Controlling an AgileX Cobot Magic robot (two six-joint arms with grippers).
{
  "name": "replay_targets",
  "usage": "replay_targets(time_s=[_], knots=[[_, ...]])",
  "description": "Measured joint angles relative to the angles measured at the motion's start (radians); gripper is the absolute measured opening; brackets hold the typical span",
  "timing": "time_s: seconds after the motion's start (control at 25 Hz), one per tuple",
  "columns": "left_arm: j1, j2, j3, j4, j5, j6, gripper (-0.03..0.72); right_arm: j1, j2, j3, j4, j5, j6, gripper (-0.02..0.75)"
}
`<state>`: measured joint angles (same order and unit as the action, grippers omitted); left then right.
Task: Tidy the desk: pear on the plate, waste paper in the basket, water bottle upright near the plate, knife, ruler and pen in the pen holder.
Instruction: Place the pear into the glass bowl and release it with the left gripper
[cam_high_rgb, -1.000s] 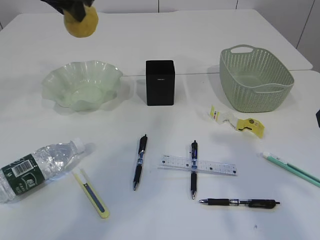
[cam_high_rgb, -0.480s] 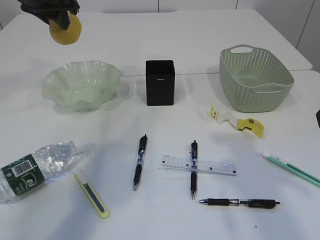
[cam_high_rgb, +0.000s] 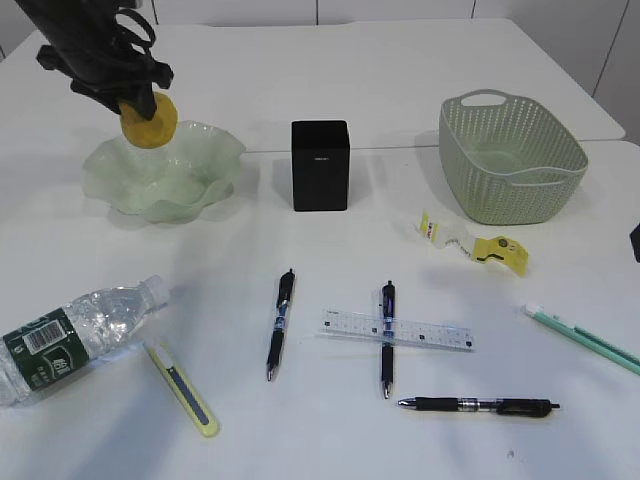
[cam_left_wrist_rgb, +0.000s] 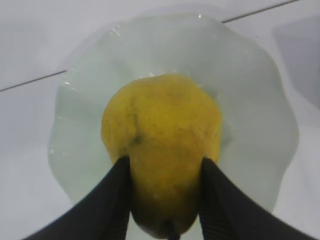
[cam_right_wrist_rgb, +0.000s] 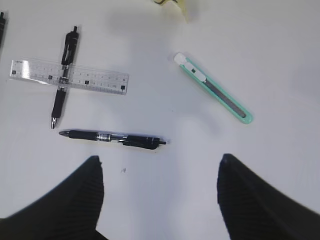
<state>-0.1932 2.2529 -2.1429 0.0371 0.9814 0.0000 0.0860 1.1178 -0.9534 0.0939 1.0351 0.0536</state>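
My left gripper (cam_high_rgb: 135, 100) is shut on the yellow pear (cam_high_rgb: 149, 120), which hangs just over the back left of the wavy green glass plate (cam_high_rgb: 215, 152). From the left wrist, the pear (cam_left_wrist_rgb: 162, 130) sits between both fingers (cam_left_wrist_rgb: 115, 200) with the plate (cam_left_wrist_rgb: 260, 100) below. The water bottle (cam_high_rgb: 70, 335) lies on its side at the front left, beside a yellow knife (cam_high_rgb: 183, 387). A clear ruler (cam_high_rgb: 395, 330) crosses one pen (cam_high_rgb: 387, 340); two more pens (cam_high_rgb: 280, 322) (cam_high_rgb: 478, 405) lie nearby. My right gripper (cam_right_wrist_rgb: 160, 160) hangs open above the table near a pen (cam_right_wrist_rgb: 112, 137) and a green knife (cam_right_wrist_rgb: 215, 87).
The black pen holder (cam_high_rgb: 320, 165) stands mid-table, right of the plate. The green basket (cam_high_rgb: 510, 155) stands at the back right, with the yellow-and-white waste paper (cam_high_rgb: 470, 243) in front of it. The green knife (cam_high_rgb: 585, 338) lies near the right edge.
My left gripper has come down with the pear, from high above the table's back left to just over the plate. Nothing else has moved.
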Motion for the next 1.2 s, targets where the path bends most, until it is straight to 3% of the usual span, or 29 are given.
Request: replay_targets(time_s=[1.2], knots=[[0.004,0.149,0.000,-0.063,-0.023,0.000,0.279,0.000,0.000,0.000,0.013,0.011,0.002,0.551]])
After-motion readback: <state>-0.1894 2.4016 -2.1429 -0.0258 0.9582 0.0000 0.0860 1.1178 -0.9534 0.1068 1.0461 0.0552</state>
